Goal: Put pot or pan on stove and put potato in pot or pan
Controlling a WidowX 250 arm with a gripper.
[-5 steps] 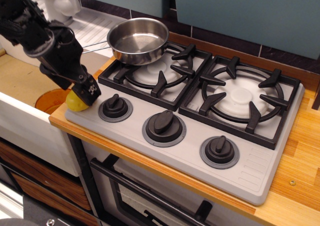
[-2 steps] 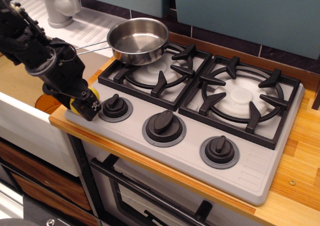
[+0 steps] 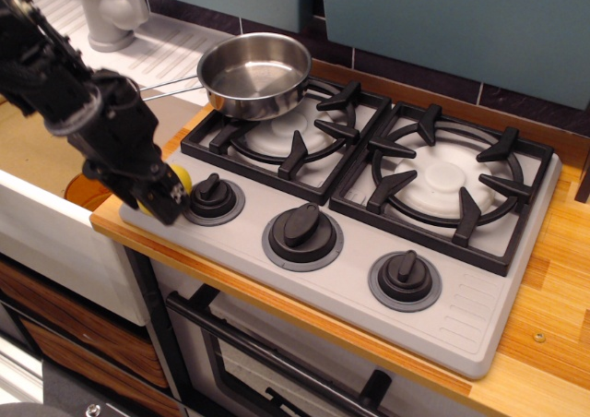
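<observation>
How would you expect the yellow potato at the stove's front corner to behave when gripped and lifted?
The potato looks smooth and glossy, so it may slip between the gripper fingers. Its rounded shape suggests it could roll if nudged. It appears small and plastic, so probably light.

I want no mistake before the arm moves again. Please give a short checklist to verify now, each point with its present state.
1. Shiny stainless-steel round pan sits on the left black grate of the light grey toy stove: ok, though at its rear corner.
2. Pan is empty inside: ok.
3. Black gripper is at the small yellow plastic potato: ok.
4. Firm grip on potato: cannot tell, the fingers hide it.
5. Potato lifted off stove: cannot tell.
6. Leftmost black knob is close beside the gripper: not ok.
</observation>
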